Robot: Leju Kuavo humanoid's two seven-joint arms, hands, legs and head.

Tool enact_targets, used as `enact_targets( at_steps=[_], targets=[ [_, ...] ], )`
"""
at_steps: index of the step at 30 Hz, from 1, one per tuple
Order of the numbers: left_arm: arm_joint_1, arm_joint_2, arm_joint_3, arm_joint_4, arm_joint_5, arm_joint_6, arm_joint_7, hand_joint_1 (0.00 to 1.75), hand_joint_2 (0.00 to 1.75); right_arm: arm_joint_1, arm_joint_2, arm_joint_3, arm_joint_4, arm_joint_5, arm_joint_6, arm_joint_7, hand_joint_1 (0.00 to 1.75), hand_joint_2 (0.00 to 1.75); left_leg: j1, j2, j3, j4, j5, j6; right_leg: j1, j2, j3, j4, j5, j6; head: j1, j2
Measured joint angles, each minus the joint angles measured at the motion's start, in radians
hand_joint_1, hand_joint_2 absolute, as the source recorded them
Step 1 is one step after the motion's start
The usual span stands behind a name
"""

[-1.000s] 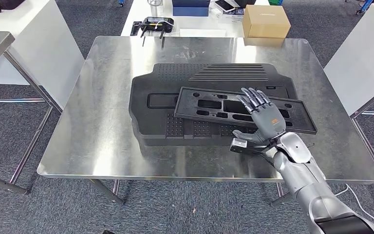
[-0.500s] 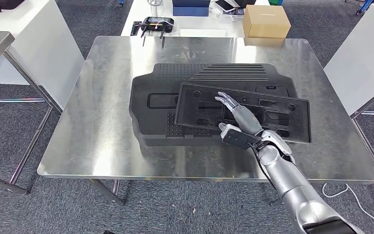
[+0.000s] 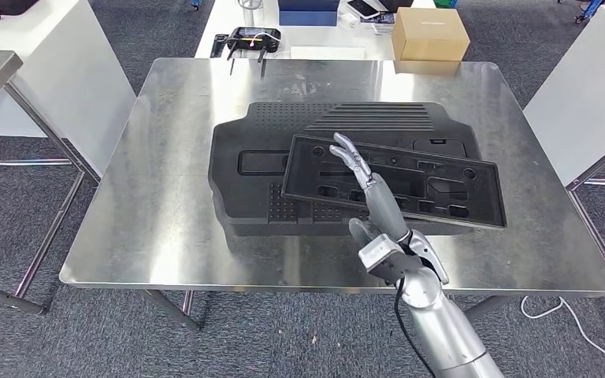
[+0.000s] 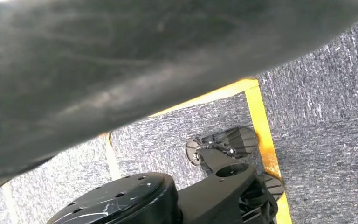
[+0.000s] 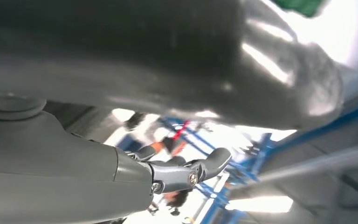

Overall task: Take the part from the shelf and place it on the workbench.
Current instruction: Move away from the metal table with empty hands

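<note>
Since the earlier frames the right hand point(image 3: 378, 206) has swung left and drawn back — fingers spread, holding nothing — leaving the part point(image 3: 398, 183) resting askew atop the larger moulded tray point(image 3: 252, 169) on the workbench point(image 3: 157, 197), seemingly released.

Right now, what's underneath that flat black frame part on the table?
The flat black frame lies on a larger black moulded mat, on the steel workbench. The mat's surface beneath it is hidden.

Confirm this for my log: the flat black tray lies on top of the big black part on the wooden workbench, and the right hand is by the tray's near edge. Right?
One thing is wrong: the workbench is bare metal, not wood, as the head view shows. The rest holds: the tray lies on the big black part, and the right hand is by the tray's near edge.
</note>
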Motion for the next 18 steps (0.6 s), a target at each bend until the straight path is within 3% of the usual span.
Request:
enact_targets(
  at_steps=[9,14,18],
  targets=[
    [0.011,-0.003,0.045,0.000,0.046,0.027,-0.003,0.00,0.00,0.218,0.060,0.019,-0.314,-0.395,0.149,-0.070,0.00,0.00,0.000,-0.001,0.000,0.000,-0.001,-0.001,0.000,0.000,0.000,0.000,-0.001,0.000,0.000,0.000],
    [0.019,-0.003,0.087,-0.005,0.078,0.029,-0.004,0.00,0.00,0.388,0.066,0.003,-0.442,-0.459,0.201,-0.138,0.00,0.00,0.000,0.000,0.000,0.000,-0.004,0.000,0.000,0.000,0.000,0.000,-0.003,0.001,0.000,0.000],
    [0.022,-0.003,0.105,-0.008,0.081,0.029,-0.005,0.00,0.00,0.453,0.066,-0.016,-0.495,-0.469,0.215,-0.147,0.00,0.00,0.000,0.000,0.002,0.000,-0.005,-0.001,0.000,0.000,0.001,0.000,-0.003,0.001,0.000,0.000]
  ],
)
